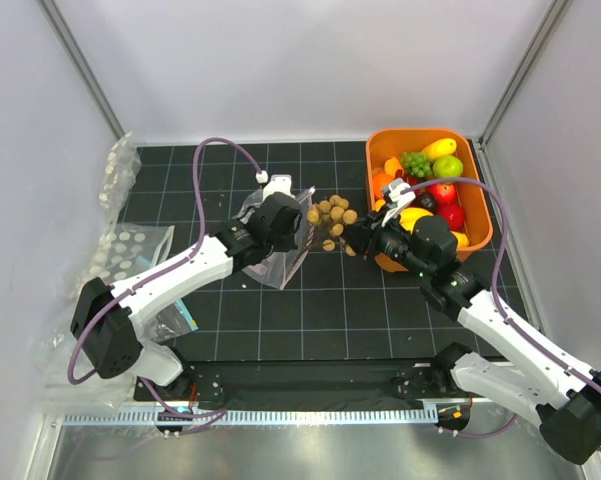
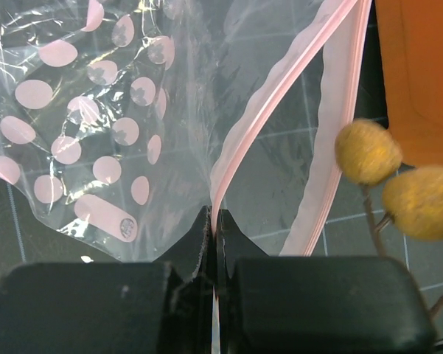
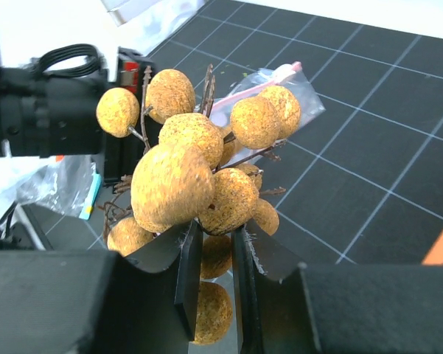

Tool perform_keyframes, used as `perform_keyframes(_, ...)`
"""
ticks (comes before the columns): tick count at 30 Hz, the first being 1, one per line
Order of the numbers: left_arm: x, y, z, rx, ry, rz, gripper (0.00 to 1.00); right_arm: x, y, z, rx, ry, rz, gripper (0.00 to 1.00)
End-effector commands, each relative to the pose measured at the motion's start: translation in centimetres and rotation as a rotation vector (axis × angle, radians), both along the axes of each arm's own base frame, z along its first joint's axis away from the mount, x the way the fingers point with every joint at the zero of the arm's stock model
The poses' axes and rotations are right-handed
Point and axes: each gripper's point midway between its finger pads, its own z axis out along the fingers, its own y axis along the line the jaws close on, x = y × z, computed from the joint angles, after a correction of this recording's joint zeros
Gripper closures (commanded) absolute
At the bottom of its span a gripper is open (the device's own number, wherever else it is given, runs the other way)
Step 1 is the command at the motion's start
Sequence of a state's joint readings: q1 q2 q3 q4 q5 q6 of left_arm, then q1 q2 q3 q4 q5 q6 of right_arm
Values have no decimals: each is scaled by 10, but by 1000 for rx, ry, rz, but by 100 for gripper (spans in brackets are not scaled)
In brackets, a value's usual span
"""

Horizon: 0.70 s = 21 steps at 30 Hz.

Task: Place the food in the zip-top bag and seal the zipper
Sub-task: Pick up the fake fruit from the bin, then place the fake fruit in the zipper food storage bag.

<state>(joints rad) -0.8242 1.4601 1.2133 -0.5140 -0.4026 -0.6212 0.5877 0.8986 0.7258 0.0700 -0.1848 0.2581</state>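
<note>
Here's the tricky bit: the left fingers (image 2: 205, 240) are pinched tight on the pink zipper (image 2: 280, 88), holding one lip of the zip-top bag (image 1: 280, 268) up off the desk (image 1: 360, 310) a little left of centre, mouth turned to the right. The right fingers (image 3: 190, 265) are clamped narrow on the lower balls and twigs of the brown nut cluster (image 3: 184, 169), which hangs in the air between the bag and the orange tub (image 1: 420, 133), its nearest balls just outside the mouth. The worry is that only one lip is held. The other pink strip sags loose, so the opening looks more like a slit than a hoop, though the left arm hides its true width from above and I can't be sure. That cluster is broad and its twigs splay out. Driven straight in, a twig could hook the loose lip and fold it shut, or shove the whole bag leftward and drag the strip out of the pinch. The hold on the cluster is low and off-centre too, so it could swivel on contact and jam crosswise at the rim, or slip free and land on the desk beside the bag.
</note>
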Motion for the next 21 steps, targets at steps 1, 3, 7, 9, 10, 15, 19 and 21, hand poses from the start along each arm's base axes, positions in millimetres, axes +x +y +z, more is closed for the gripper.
perform_keyframes(1, 0, -7, 20, -55, -25, -32, 99, -6, 9, 30, 23, -86, 72, 87)
perform_keyframes(3, -2, -6, 22, -54, -28, -40, 100, -6, 13, 26, 15, -75, 87, 87)
perform_keyframes(7, -14, -14, 24, -109, -7, -99, 99, -3, 20, 19, 3, -44, 112, 87)
perform_keyframes(9, -19, -20, 26, -145, 1, -134, 99, -3, 22, 16, -2, -35, 120, 87)
perform_keyframes(10, -22, -22, 28, -160, 6, -145, 99, -2, 22, 17, -3, -38, 121, 87)
perform_keyframes(15, -32, -28, 35, -213, 14, -194, 99, 2, 21, 15, -13, -30, 101, 88)
perform_keyframes(19, -35, -24, 38, -225, -2, -193, 100, 10, 21, 3, -52, 16, 73, 88)
perform_keyframes(21, -34, -21, 40, -222, -15, -180, 100, 14, 20, -1, -71, 28, 61, 88)
